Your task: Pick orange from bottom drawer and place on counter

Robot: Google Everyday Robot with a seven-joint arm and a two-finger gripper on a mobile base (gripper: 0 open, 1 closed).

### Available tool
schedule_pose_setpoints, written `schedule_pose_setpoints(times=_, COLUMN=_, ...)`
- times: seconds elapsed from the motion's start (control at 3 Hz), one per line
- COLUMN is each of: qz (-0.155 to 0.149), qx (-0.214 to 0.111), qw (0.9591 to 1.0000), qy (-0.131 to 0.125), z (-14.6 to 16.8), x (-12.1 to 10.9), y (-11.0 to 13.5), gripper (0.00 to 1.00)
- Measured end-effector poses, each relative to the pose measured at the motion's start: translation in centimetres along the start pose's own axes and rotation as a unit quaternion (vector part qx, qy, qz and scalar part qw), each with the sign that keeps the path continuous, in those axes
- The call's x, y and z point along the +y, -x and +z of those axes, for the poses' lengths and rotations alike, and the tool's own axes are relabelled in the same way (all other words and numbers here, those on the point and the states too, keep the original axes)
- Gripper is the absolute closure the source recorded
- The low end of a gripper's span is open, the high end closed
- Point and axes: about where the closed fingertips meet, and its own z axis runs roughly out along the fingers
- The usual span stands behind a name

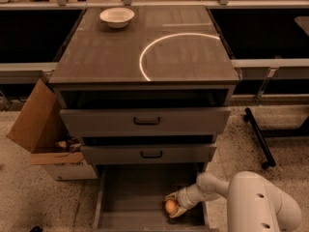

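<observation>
Down in the bottom drawer (130, 192), my gripper (172, 206) sits near the front right corner, its jaws clasped around the orange (170, 207).

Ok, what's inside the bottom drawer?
The orange at front right, with the gripper at it. The bottom drawer has its back hidden under the drawer above, and the gripper covers part of the orange.

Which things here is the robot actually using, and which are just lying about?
In use: orange, bottom drawer, and the hand, down in that drawer at the orange.
Lying about: white bowl on the counter, cardboard box on the floor.
</observation>
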Motion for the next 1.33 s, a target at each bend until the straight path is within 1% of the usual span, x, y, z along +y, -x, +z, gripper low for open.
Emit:
schedule_pose_setpoints(times=0.33, qz=-0.028, qx=-0.054, qw=0.998, qy=-0.02, z=-5.1, x=0.3, y=3.6, gripper=1.0)
schedule_pose_setpoints(times=0.67, qz=-0.065, qx=-0.117, qw=0.9892, qy=-0.059, z=-14.7, x=0.4, y=7.2, gripper=1.0)
schedule_pose_setpoints(times=1.0, qz=-0.091, qx=-0.173, qw=0.9775, qy=-0.079, z=-22.0, x=0.0, y=10.0, gripper=1.0)
schedule_pose_setpoints(times=1.33, qz=-0.098, qx=-0.199, qw=0.9731, qy=-0.062, z=-22.9, x=1.0, y=11.2, gripper=1.0)
